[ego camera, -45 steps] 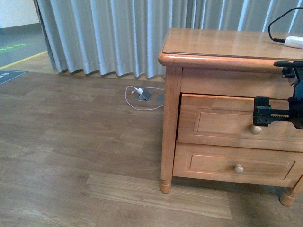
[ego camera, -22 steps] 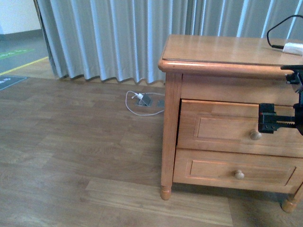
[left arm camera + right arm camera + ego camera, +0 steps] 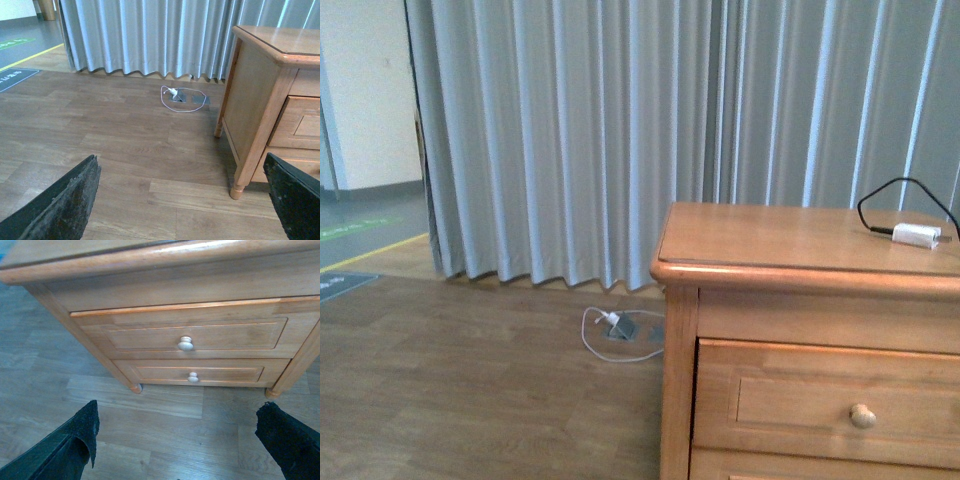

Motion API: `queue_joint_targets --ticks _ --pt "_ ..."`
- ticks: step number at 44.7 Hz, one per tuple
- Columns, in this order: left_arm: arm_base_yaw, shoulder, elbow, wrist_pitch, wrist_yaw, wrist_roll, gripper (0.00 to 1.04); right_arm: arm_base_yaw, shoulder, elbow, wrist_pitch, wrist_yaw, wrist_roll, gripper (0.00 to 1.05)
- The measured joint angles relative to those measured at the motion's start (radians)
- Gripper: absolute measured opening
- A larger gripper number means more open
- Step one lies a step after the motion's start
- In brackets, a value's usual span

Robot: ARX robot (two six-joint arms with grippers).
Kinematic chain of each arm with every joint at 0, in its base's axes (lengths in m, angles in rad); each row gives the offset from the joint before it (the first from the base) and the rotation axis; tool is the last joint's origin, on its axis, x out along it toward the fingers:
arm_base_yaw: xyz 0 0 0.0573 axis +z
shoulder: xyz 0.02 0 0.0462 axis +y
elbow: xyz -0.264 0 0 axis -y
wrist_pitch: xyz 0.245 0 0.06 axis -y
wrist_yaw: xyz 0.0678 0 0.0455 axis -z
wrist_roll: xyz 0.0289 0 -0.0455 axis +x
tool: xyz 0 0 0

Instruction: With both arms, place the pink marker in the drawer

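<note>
The pink marker shows in no view. The drawer [image 3: 820,400], the cabinet's upper and taller one with a round wooden knob, shows at the lower right of the front view. It also shows in the right wrist view [image 3: 150,337], where it looks shut, and its edge shows in the left wrist view [image 3: 305,125]. My left gripper [image 3: 180,180] is open and empty above the wooden floor, left of the cabinet. My right gripper [image 3: 179,420] is open and empty, held back from the cabinet front above the floor. Neither arm shows in the front view.
A white charger plug [image 3: 917,235] with a black cable lies on the cabinet top [image 3: 770,240]. The shallower drawer [image 3: 225,374] sits below the taller one. A floor socket with a looped white cable [image 3: 620,327] lies by the grey curtain [image 3: 620,140].
The front view has swung upward, so the cabinet now sits lower in the picture. The right gripper, which was in front of the upper drawer, has left the front view.
</note>
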Motion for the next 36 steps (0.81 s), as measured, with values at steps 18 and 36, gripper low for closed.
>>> queue_joint_targets --ticks 18,36 --pt "0.0 0.0 0.0 0.0 0.0 0.0 0.99 -0.159 -0.58 -0.113 -0.367 -0.125 -0.01 0.96" --pt "0.0 0.0 0.0 0.0 0.0 0.0 0.99 -0.038 -0.762 -0.395 0.133 0.119 -0.08 0.52"
